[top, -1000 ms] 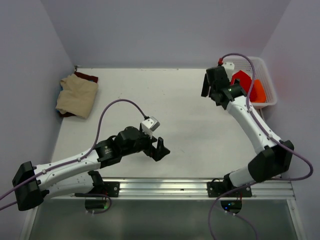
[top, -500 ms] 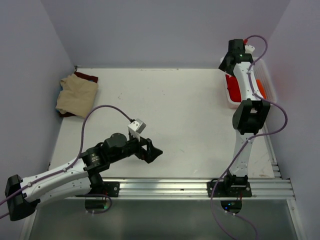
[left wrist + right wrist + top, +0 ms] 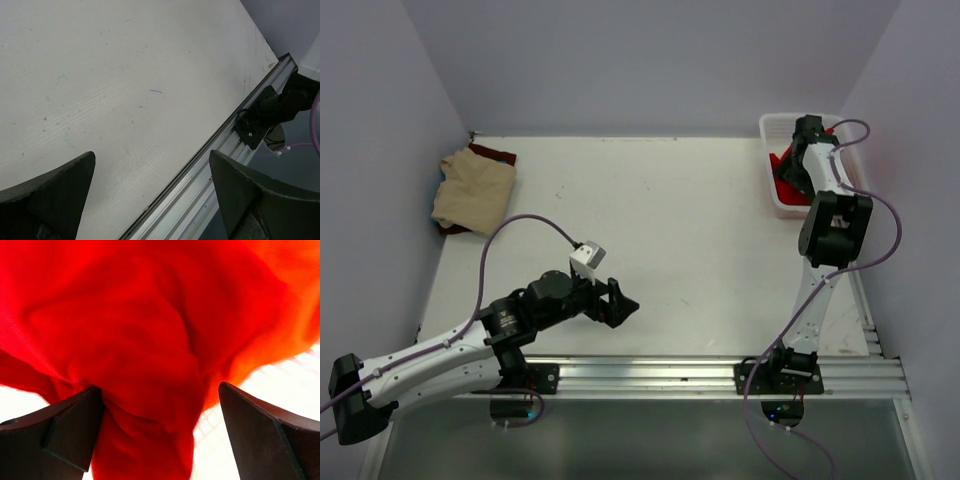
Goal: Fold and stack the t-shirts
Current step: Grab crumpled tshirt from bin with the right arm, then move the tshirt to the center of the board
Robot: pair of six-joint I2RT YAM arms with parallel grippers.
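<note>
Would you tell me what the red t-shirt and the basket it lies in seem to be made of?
Red t-shirt: soft matte cloth, likely cotton knit; it bunches in loose folds. Basket: white, probably plastic, with a latticed wall.

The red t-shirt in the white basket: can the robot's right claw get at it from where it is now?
Probably yes. The right claw is down in the basket, open, with a bunch of the red t-shirt between its fingers. Nothing seems to block it.
</note>
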